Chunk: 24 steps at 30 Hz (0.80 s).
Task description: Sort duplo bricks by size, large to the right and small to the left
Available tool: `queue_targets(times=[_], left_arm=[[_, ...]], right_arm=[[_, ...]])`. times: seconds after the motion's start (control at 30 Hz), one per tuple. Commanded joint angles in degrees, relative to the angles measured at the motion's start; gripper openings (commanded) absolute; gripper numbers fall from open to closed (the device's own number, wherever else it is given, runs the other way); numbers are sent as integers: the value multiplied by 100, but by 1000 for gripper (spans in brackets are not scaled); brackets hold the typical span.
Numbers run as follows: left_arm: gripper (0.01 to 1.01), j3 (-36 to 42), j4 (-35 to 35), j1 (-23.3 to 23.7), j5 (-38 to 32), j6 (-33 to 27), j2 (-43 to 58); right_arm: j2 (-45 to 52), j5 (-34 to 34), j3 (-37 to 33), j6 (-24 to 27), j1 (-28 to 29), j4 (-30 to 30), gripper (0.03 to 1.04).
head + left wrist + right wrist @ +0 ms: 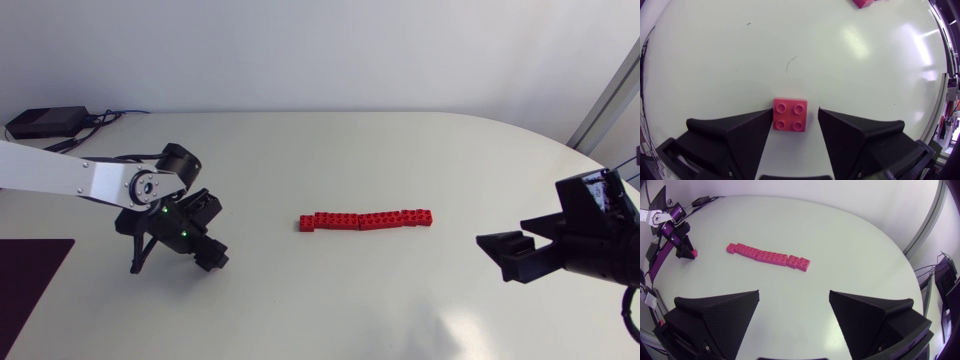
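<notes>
Near the table's (330, 310) left edge, the small red brick (790, 115) lies between the left gripper's (795, 113) spread fingers, with a gap on one side. Lift straight up, I think, so the brick stays put.

Light bright, diffuse, even. Head view: broad soft sheen on table (400, 300) at lower centre; faint short shadows beside brick row (366, 219) and under left arm (60, 178). Left wrist view: pale glare patches on table. Wrist views bow the table edge.
</notes>
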<state>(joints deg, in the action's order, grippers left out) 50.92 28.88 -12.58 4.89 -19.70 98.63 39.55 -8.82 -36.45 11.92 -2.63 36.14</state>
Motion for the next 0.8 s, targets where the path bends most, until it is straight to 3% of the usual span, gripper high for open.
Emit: queue_targets(times=[0.0, 0.07, 0.17, 0.53, 0.57, 0.67, 0.73, 0.77], left_arm=[[469, -91, -41, -25, 83, -69, 174], [390, -55, -58, 1, 92, -42, 288], [349, 6, -102, 45, 83, -33, 482], [357, 938, -445, 528, -137, -25, 1115], [393, 1008, -436, 537, -137, -16, 1132], [866, 1096, -120, 458, -111, -33, 992], [984, 1052, -93, 361, 4, -51, 763], [984, 1052, -76, 335, 83, -60, 658]], right_arm=[[18, -32, -20, 196, 44, 130, 1005], [-9, -32, 6, 205, 61, 130, 1005], [-26, -32, 41, 249, 79, 130, 1005], [-105, -32, 111, 267, 88, 148, 1005], [-114, -32, 120, 284, 88, 148, 1005], [-167, -32, 164, 355, 96, 165, 1005], [-176, -32, 182, 381, 105, 165, 1005], [-176, -32, 191, 399, 105, 165, 1005]])
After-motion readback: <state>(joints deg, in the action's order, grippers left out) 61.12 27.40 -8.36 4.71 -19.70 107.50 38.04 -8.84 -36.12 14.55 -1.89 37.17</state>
